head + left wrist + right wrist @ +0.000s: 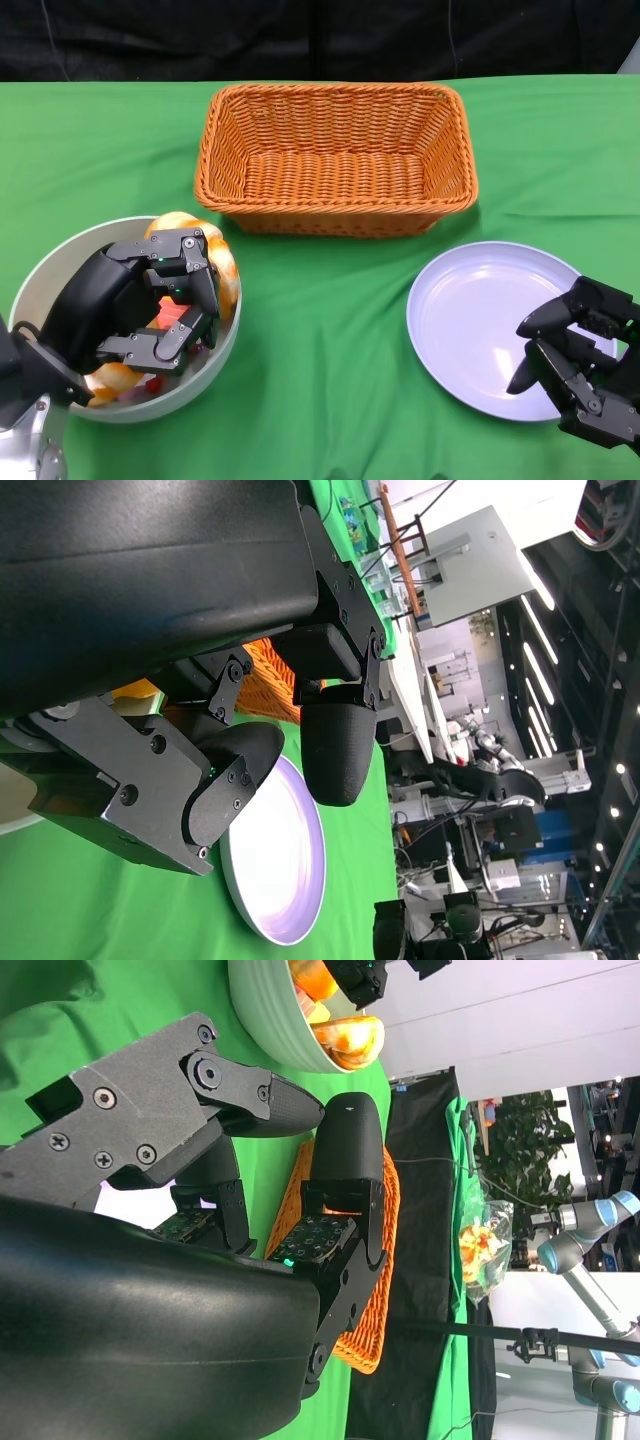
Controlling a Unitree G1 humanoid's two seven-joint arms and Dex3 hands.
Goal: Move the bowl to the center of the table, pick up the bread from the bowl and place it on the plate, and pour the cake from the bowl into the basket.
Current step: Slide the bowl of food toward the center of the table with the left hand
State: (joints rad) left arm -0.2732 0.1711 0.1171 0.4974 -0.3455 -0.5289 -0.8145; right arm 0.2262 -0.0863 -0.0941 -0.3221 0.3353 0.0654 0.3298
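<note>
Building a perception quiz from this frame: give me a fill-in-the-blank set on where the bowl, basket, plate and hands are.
1. The left hand hovers above the ____, over the bread.
2. The wicker basket holds ____.
3. The right hand hovers over the edge of the ____.
4. The cloth on the table is ____.

Missing words: bowl; nothing; plate; green

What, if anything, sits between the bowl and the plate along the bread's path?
Nothing visible. The left hand is above the bowl, over the bread. Between the bowl and the plate lies only bare green tablecloth. The basket sits farther back, off that line. The right hand hovers over the plate's near right edge.
</note>
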